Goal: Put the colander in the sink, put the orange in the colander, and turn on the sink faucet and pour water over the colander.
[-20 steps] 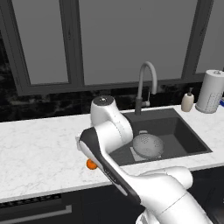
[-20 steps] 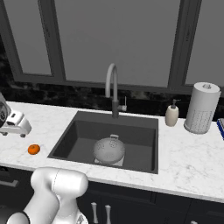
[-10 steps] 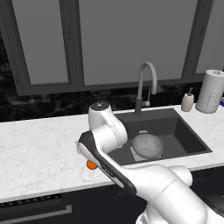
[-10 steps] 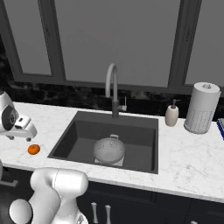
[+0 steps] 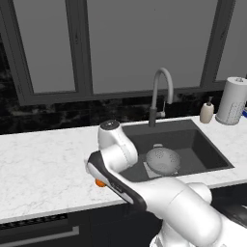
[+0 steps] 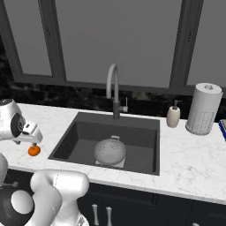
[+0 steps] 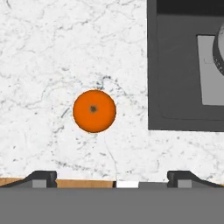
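Orange [image 7: 94, 111] sits on marble at the sink's [image 7: 175, 118] nine o'clock — gripper [image 7: 111, 177], spread wide, should centre, then descend straight.

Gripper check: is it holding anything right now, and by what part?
Nothing is held. The gripper is open above the orange, which lies free on the counter.
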